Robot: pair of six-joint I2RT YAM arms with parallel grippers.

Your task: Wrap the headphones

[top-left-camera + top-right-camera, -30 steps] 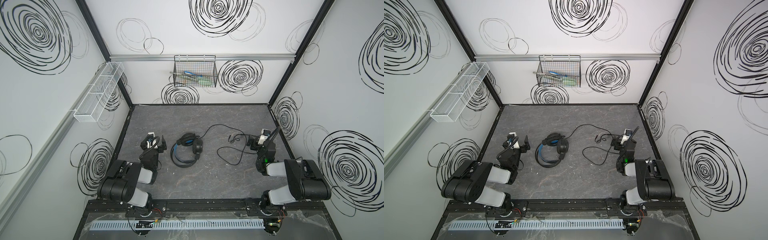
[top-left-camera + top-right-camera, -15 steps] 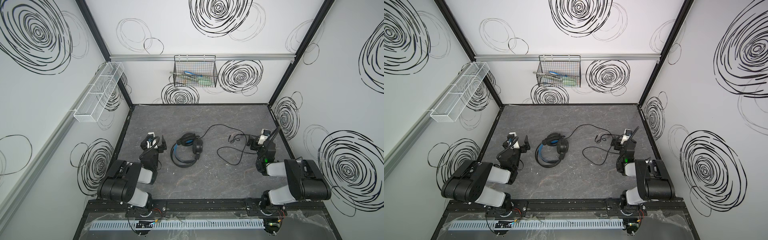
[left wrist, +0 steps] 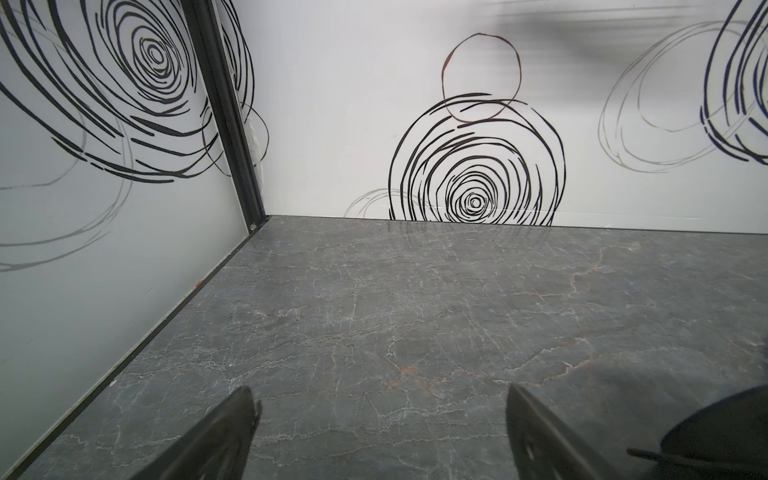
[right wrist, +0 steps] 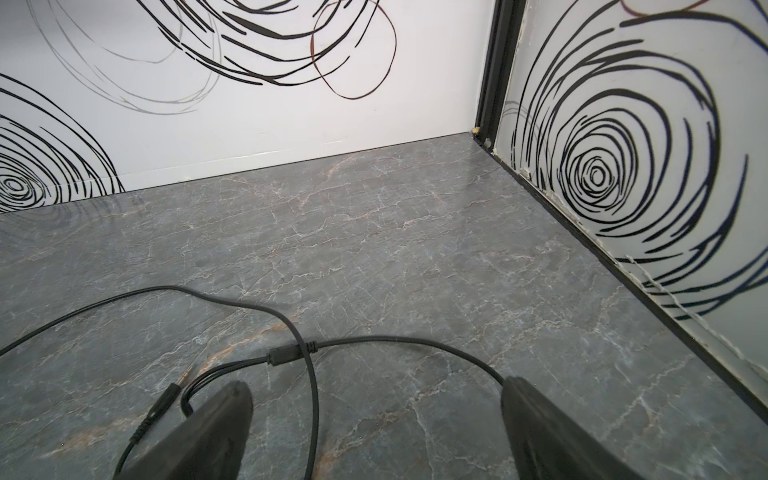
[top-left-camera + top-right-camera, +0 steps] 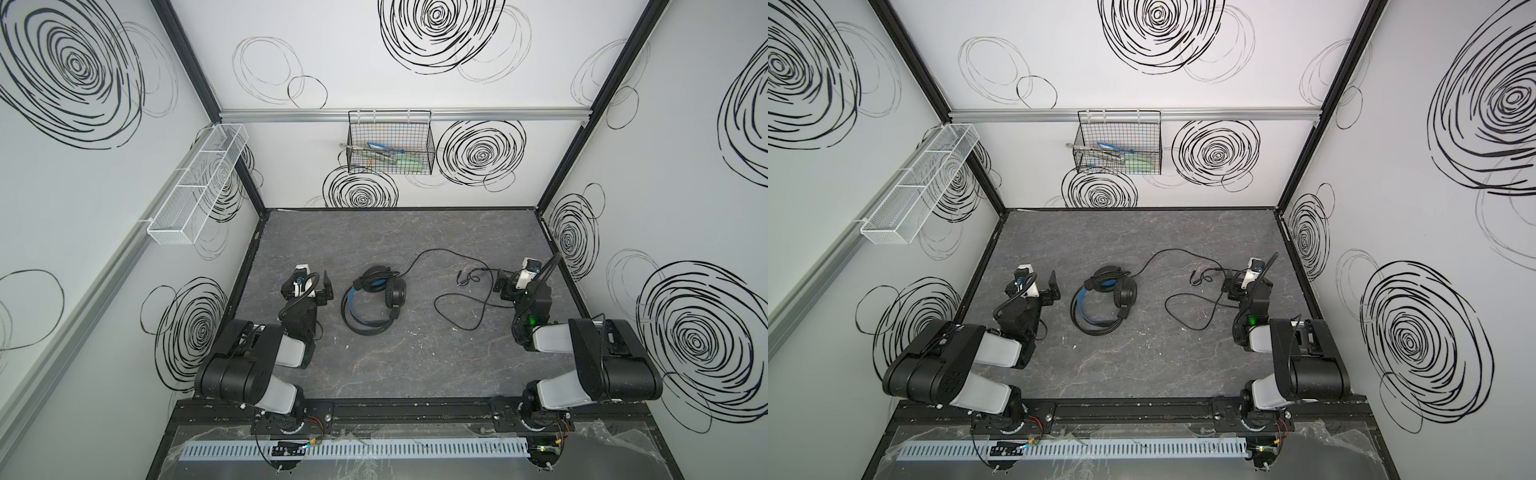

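Black headphones (image 5: pixel 395 293) on grey table (image 5: pixel 415 365); left fingers (image 3: pixel 216 440) and right fingers (image 4: pixel 552 436) wide apart.

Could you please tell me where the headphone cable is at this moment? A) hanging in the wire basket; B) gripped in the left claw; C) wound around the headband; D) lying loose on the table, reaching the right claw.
D: the cable trails loose from the headphones over the table as far as the open right claw, which grips nothing.
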